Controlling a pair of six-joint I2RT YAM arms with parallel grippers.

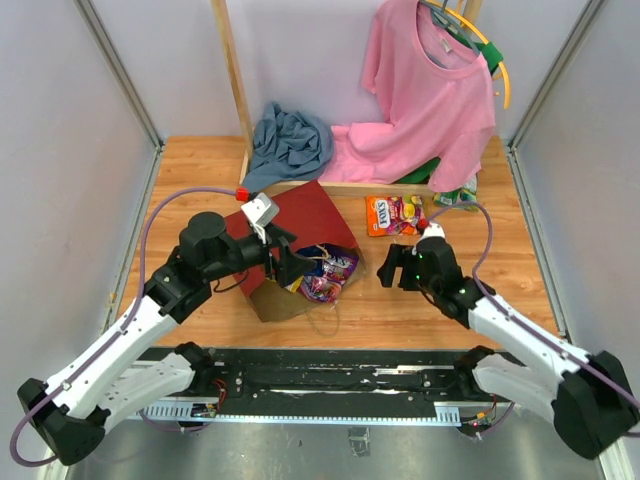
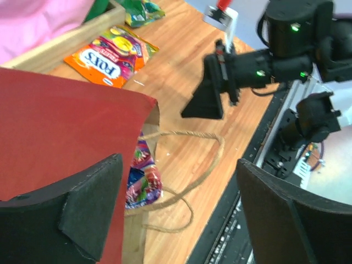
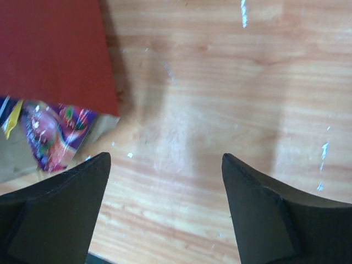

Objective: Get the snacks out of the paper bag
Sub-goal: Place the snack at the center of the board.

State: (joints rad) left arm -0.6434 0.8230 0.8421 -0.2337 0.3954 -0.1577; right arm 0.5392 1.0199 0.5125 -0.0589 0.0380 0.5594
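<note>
Paper bag point(image 1: 300, 225): lies on its side on the wooden surface point(image 1: 400, 310), dark red side up, mouth turned toward the right arm.
Twine handles point(image 2: 209, 148): one sticks up from the red side between the left tool's open fingers, the other lies loose on the wood in front of the mouth.
Purple packet point(image 1: 330, 275): sits in the mouth of the bag, partly out, partly under the red wall.
Orange packet point(image 1: 393, 214): lies flat on the surface, outside the bag, to the right of it and apart from it.
Green packet point(image 1: 455, 197): lies farther back, near the hem of the pink shirt point(image 1: 430, 90).
Left tool point(image 1: 285, 262): spread wide at the bag's mouth, one finger over the red side, the other over the wood; pinches nothing.
Right tool point(image 1: 392, 266): spread wide above bare wood just right of the mouth; holds nothing.
Blue-grey cloth point(image 1: 290, 140): lies in a heap behind the bag.
</note>
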